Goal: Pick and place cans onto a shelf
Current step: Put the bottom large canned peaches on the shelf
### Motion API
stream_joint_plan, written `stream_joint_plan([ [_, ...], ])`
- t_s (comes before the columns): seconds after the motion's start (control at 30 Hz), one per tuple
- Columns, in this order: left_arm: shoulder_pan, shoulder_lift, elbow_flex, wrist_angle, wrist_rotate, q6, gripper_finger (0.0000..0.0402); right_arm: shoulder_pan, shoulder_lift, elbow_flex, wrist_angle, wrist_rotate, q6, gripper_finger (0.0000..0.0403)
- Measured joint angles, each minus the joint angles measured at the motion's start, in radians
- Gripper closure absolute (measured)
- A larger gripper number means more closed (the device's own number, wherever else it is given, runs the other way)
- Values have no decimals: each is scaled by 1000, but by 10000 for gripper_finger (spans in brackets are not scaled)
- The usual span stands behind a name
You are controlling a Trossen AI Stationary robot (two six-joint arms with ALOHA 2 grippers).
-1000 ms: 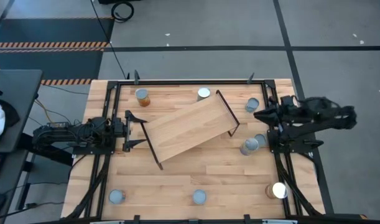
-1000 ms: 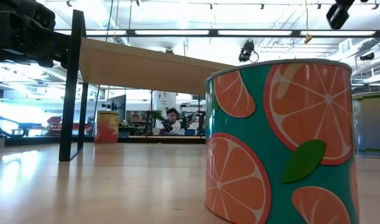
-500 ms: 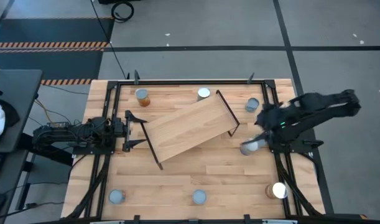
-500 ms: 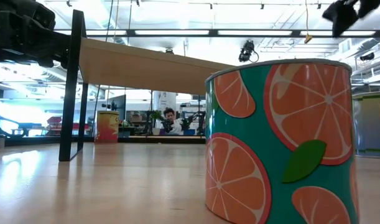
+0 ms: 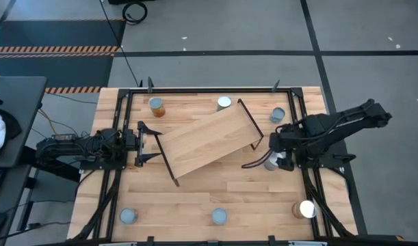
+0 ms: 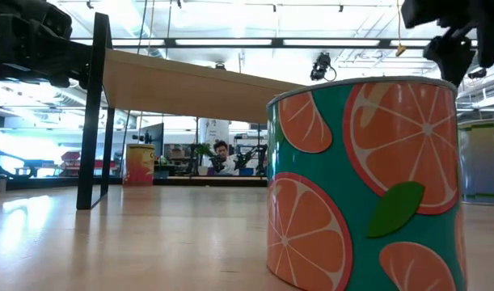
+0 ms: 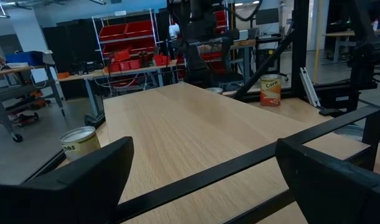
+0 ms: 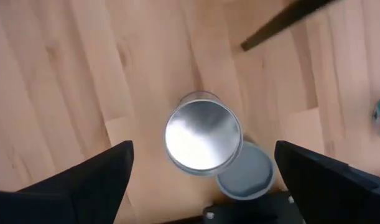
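Hovering spread-fingered, the right gripper (image 8: pixel 202 186) has directly beneath it a shiny-lidded tin can (image 8: pixel 203 138) touching another: rigid, smooth, likely slippery; grasp across its round sides.

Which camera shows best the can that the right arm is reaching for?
The right wrist view: the can sits centred between the open right gripper fingers, its shiny top clear. The high view shows it mostly hidden under the arm. The low and left wrist views don't clearly show it.
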Motion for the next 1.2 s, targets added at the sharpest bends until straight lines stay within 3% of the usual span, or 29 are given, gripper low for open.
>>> stream_joint_plan([
  [0.2,0,0,0,0,0,0,2,0,-17,-97,77,12,100,3],
  [0.37,0,0,0,0,-1,0,2,0,-2,-153,189,29,104,3],
  [0.97,0,0,0,0,-1,0,2,2,13,-296,294,-12,54,4],
  [1.2,0,0,0,0,-1,0,2,2,13,-323,292,-1,50,42],
])
